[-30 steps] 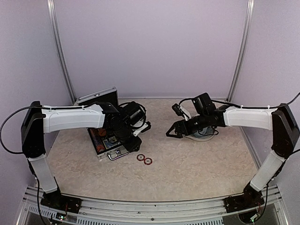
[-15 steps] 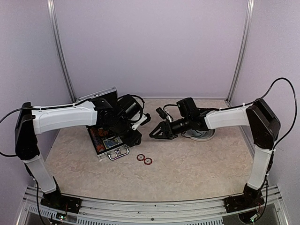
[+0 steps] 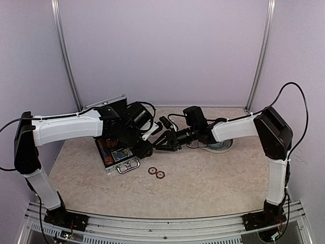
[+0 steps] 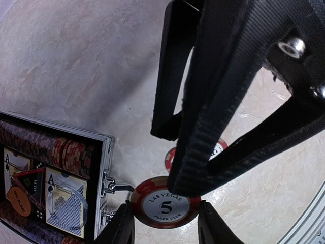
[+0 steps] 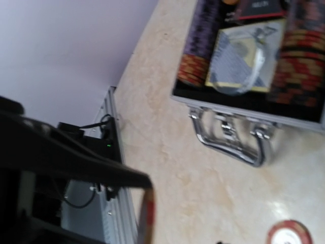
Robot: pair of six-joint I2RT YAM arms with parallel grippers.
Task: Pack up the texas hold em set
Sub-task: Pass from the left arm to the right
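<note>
**Readable marks: one chip, two cards**

In the left wrist view, low centre, a red-and-white round poker chip (image 4: 165,206) reads "LAS VEGAS" over a large "5" over "POKER CLUB". At lower left, inside the open silver aluminium case (image 4: 107,168), two white card faces (image 4: 51,178) each show a corner "A". A small orange disc (image 4: 19,201) beside them bears lettering too small to read.

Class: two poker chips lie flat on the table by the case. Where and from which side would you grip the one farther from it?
Probably from straight above, pinching the farther chip across opposite points of its rim: it lies flat and thin, offering no side hold. Avoid the side facing the other chip.
</note>
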